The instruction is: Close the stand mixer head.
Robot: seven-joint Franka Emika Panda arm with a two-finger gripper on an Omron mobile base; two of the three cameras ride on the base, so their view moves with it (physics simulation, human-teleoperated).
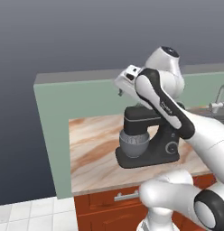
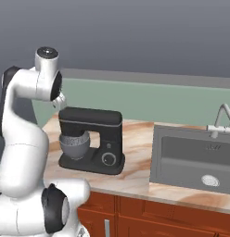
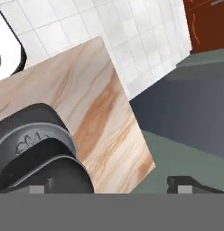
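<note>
The stand mixer head lay level over the grey bowl, directly beneath the gripper, which hung just above its front end; finger spacing could not be determined.

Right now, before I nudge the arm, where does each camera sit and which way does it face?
Left base view: behind-left of the arm, facing the marble-patterned counter; the white arm crosses the blocky dark charcoal mixer head.
Right base view: behind-right, facing the mixer head and grey sink; the arm rises at left.
Hand view: above, looking down at the grey mixing bowl.
All three share the mixer and counter.
</note>
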